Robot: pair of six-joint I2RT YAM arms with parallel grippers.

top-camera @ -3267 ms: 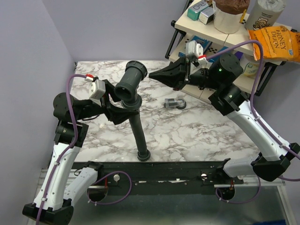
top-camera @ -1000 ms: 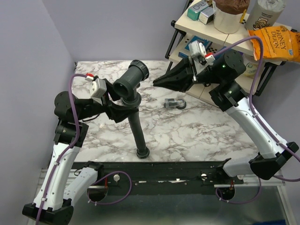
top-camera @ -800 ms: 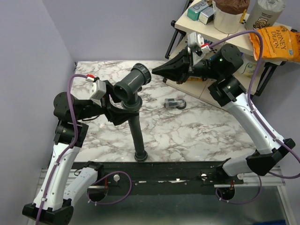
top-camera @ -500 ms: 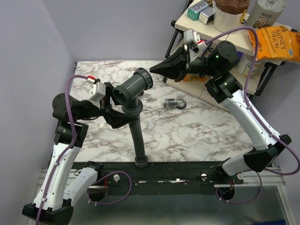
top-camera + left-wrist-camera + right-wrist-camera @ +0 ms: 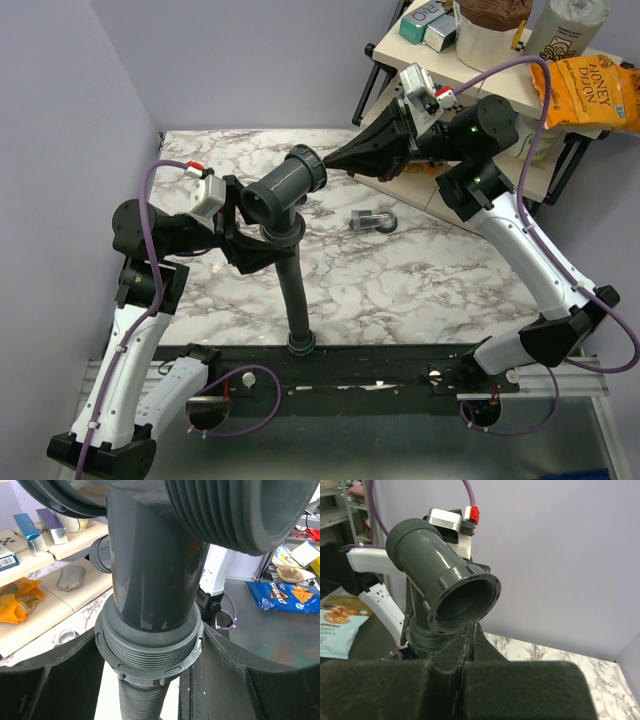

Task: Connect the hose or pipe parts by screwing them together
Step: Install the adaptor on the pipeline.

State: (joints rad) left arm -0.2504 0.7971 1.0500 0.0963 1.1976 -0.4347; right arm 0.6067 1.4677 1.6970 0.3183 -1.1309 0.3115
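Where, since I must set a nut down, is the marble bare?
Bare: the table between hose, small clear piece and right arm; also its far-left corner. Crowded: around the fitting, held by the left gripper, right gripper shut at its mouth.

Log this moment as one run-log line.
left gripper: holding Y fitting | hose: hangs from fitting | right gripper: shut, empty, tips at fitting's open rim | clear end piece: loose on table

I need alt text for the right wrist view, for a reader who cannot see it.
A dark grey pipe fitting, its open collared mouth facing the camera, appears just above the shut right gripper. A lilac wall is behind.
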